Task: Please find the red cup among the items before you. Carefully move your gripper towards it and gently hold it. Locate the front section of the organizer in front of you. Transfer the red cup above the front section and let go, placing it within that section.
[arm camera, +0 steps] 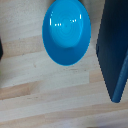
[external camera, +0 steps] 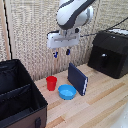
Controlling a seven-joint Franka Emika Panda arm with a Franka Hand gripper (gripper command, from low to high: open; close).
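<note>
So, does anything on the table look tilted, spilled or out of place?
Only the flat dark blue rectangular slab: it stands on its edge beside the shallow round blue bowl, not lying flat. The small red plastic cup stands upright; nothing is spilled.

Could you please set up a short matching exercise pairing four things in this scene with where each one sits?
Things:
1. red cup
2. blue bowl
3. pincer
4. organizer

Places:
A. hanging in the air above the table, holding nothing
B. at the exterior view's left, lying open
C. on the table between the organizer and the bowl
D. on the table in front of a leaning dark blue book

Pairs: 1-C, 2-D, 3-A, 4-B
</note>
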